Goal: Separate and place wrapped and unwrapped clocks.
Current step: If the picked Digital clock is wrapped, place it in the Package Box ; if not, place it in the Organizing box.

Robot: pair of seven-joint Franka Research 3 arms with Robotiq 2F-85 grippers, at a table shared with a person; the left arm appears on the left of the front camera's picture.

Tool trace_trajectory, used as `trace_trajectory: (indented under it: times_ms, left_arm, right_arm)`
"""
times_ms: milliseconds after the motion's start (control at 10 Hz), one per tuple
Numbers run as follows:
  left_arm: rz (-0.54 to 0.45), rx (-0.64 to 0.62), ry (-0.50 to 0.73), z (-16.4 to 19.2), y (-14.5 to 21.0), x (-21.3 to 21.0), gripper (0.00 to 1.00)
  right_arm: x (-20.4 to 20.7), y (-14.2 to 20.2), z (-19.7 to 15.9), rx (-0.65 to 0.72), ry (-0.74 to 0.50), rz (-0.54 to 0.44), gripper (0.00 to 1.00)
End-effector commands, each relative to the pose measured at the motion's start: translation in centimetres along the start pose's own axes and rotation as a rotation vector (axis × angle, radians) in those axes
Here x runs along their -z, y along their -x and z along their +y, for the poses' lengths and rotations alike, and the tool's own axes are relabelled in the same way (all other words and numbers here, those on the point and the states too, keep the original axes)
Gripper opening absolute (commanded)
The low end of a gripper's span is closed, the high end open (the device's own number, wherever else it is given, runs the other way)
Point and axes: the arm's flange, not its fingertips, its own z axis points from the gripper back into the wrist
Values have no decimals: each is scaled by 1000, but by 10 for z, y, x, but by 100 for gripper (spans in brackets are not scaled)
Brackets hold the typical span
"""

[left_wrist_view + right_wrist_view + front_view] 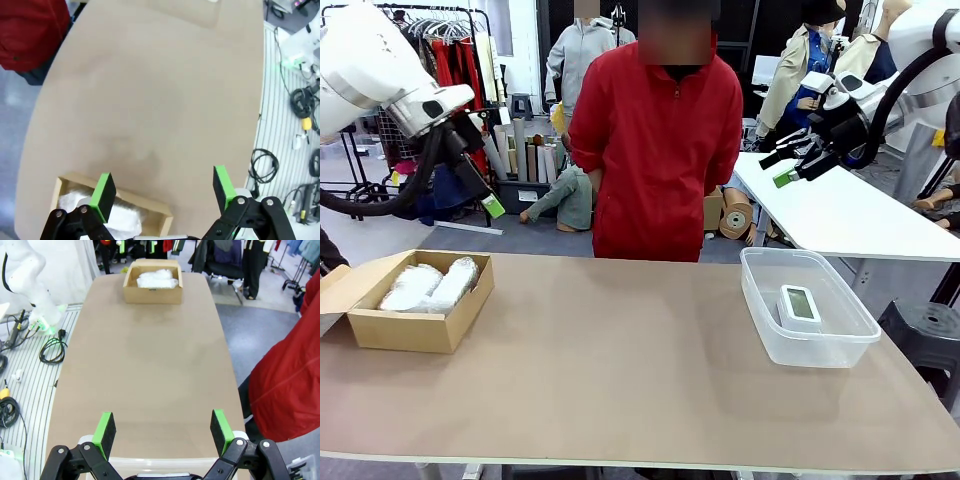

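- Up high over the table [620, 360]: left claw [162, 192] spread wide, pinching nothing.
- Same for right claw [164, 432]: spread wide, up in the air, nothing inside.
- Two bubble-wrapped bundles [430, 285] lying side by side in the cardboard box [410, 330], at the left end.
- Bare white clock [800, 307] lying in the clear plastic tub [765, 315], at the right end.
- Probably light and squishy, those bundles; crinkly wrap might slip, so best squeezed across the middle.
- Probably hard and smooth, that bare clock; safer held by its two long sides, off the grey screen.
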Motion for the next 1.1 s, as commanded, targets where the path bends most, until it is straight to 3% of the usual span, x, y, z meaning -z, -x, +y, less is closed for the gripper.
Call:
trace_trajectory:
  times_ms: [0,200,500,700,1000]
  left_arm:
    - [34,129,-8,13,13,-10,100]
    - [-30,264,89,27,21,-15,100]
    - [-128,414,90,31,23,-24,100]
    - [-179,464,-19,29,21,-29,100]
    - [-227,474,-75,28,14,-33,100]
  right_arm:
    - [0,-1,0,-2,0,-2,100]
    - [0,-1,0,-2,0,-2,100]
    - [0,-1,0,-2,0,-2,100]
    - [0,-1,0,-2,0,-2,100]
    - [0,-1,0,-2,0,-2,100]
